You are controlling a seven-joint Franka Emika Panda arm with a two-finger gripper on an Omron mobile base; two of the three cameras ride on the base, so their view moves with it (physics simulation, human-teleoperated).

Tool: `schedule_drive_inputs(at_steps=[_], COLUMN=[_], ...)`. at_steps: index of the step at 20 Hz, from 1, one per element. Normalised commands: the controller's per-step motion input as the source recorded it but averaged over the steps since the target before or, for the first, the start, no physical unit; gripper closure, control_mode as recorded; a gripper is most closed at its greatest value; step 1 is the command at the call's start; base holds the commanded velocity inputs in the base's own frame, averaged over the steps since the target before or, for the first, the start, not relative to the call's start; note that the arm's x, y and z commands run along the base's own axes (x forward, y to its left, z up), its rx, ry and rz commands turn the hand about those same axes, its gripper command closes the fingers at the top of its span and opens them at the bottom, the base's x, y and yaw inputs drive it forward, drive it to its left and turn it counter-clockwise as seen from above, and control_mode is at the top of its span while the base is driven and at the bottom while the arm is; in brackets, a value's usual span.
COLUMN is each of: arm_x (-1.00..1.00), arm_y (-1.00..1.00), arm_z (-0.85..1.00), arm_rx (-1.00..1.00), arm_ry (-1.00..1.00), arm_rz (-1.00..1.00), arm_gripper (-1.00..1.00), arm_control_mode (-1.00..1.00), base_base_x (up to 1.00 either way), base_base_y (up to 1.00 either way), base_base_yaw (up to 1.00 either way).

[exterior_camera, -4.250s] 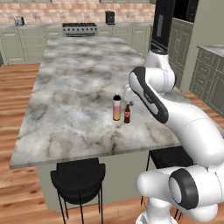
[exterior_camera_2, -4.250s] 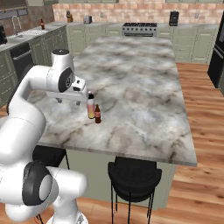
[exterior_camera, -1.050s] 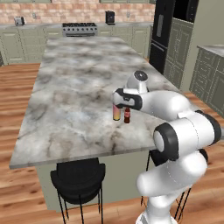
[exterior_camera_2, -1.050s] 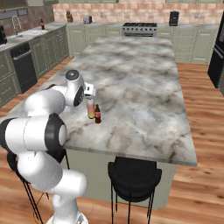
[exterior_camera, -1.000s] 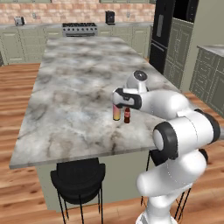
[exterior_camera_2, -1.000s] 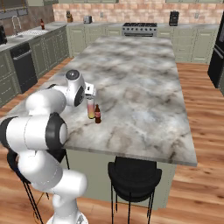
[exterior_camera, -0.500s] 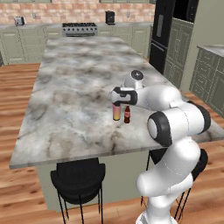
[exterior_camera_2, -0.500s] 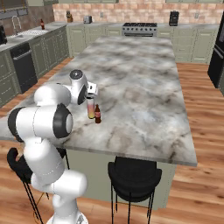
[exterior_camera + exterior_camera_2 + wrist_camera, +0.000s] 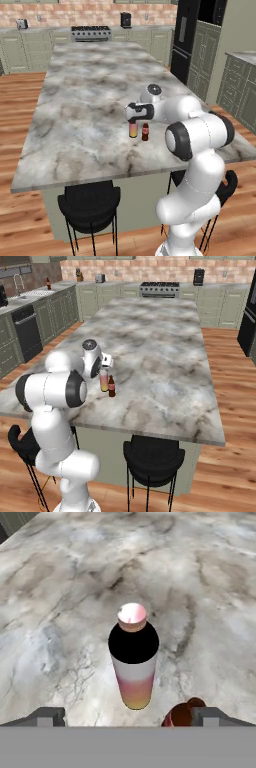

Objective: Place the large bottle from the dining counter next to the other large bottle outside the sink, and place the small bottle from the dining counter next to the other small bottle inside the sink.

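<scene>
Two bottles (image 9: 133, 129) (image 9: 145, 132) stand on the marbled counter (image 9: 85, 105) near its front edge; stools (image 9: 90, 205) below, stove (image 9: 90, 33) far behind. The gripper (image 9: 128, 717), fingers apart, hovers over them.

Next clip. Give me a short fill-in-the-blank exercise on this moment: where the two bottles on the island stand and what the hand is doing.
1. The pink-orange bottle and the small brown bottle both stand ____ on the dining counter.
2. The hand has its fingers ____, with nothing between them.
3. In the hand view, the small brown bottle sits next to the ____ fingertip.
4. Below the counter's near edge stand two black ____.

Missing words: upright; open; right; stools
</scene>
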Motion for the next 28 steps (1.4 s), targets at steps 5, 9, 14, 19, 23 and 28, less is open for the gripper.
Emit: schedule_drive_inputs(at_steps=[5, 9, 14, 19, 23, 28], arm_x=[0.26, 0.36, 0.29, 0.26, 0.20, 0.25], arm_y=[0.00, 0.00, 0.00, 0.00, 0.00, 0.00], arm_z=[-0.09, -0.04, -0.07, -0.10, -0.11, -0.15], arm_rx=[0.00, 0.00, 0.00, 0.00, 0.00, 0.00], arm_ry=[0.00, 0.00, 0.00, 0.00, 0.00, 0.00], arm_rz=[0.00, 0.00, 0.00, 0.00, 0.00, 0.00], arm_gripper=[-1.00, -1.00, -1.00, -1.00, -1.00, -1.00], arm_control_mode=[-1.00, -1.00, -1.00, -1.00, -1.00, -1.00], base_base_x=[0.00, 0.00, 0.00, 0.00, 0.00, 0.00], base_base_y=[0.00, 0.00, 0.00, 0.00, 0.00, 0.00], base_base_yaw=[0.00, 0.00, 0.00, 0.00, 0.00, 0.00])
